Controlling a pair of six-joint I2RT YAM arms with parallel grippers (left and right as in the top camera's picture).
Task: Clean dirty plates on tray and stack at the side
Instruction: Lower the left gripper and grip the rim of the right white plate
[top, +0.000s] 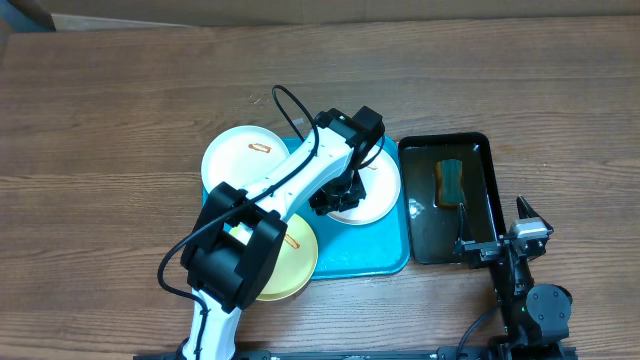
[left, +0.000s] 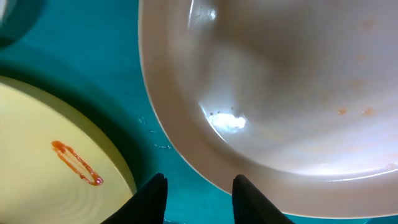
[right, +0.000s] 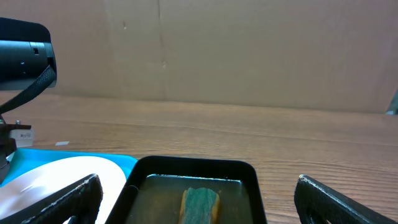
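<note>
On the turquoise tray (top: 372, 250) lie three plates. A white one (top: 243, 158) with an orange smear is at the back left. A second white one (top: 378, 190) is at the right, and a pale yellow-green one (top: 292, 262) is at the front. My left gripper (top: 330, 200) hangs low over the left rim of the right white plate (left: 280, 93). Its jaws stand slightly apart, with bare tray (left: 74, 68) and the plate's rim between them. The right fingertip (left: 249, 199) overlaps the plate's rim. The yellow-green plate (left: 56, 186) carries a red smear. My right gripper (top: 500, 235) rests wide open at the front right, holding nothing.
A glossy black tray (top: 480, 150) of liquid stands right of the turquoise tray, with a green-and-yellow sponge (top: 450, 182) in it. The right wrist view shows the sponge (right: 200, 202), the black tray's rim (right: 193, 165) and the white plate (right: 56, 177). Wooden table (top: 120, 110) surrounds everything.
</note>
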